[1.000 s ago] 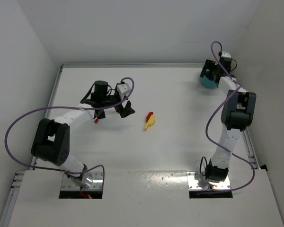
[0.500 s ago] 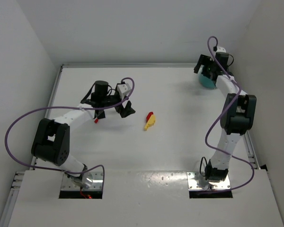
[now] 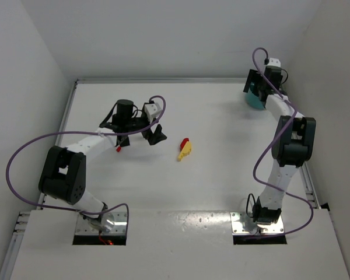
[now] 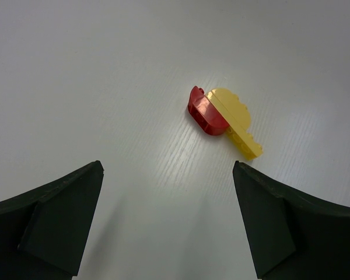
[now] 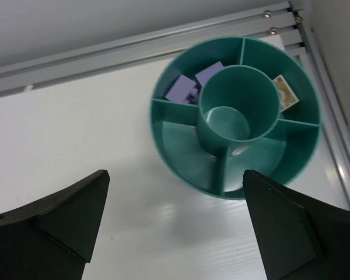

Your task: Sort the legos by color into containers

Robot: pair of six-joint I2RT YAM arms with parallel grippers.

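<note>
A red lego (image 4: pixel 205 112) and a yellow lego (image 4: pixel 236 121) lie pressed together on the white table, just ahead of my open left gripper (image 4: pixel 169 169), slightly to its right. The top view shows that pair (image 3: pixel 185 149) right of the left gripper (image 3: pixel 140 139). A tiny red lego (image 3: pixel 118 148) lies by its left finger. The teal bowl (image 5: pixel 175 146) sits in the far right corner, with two purple legos (image 5: pixel 184 90) in one compartment and a tan piece (image 5: pixel 283 92) in another. My right gripper (image 5: pixel 175 175) hangs open above the bowl's near side, empty.
A metal rail (image 5: pixel 105 55) runs along the table's far edge just behind the bowl, and another rail (image 5: pixel 332 111) lines the right side. White walls enclose the table. Purple cables loop from both arms.
The right gripper has risen a little over the bowl. The left arm and the legos have stayed put.
</note>
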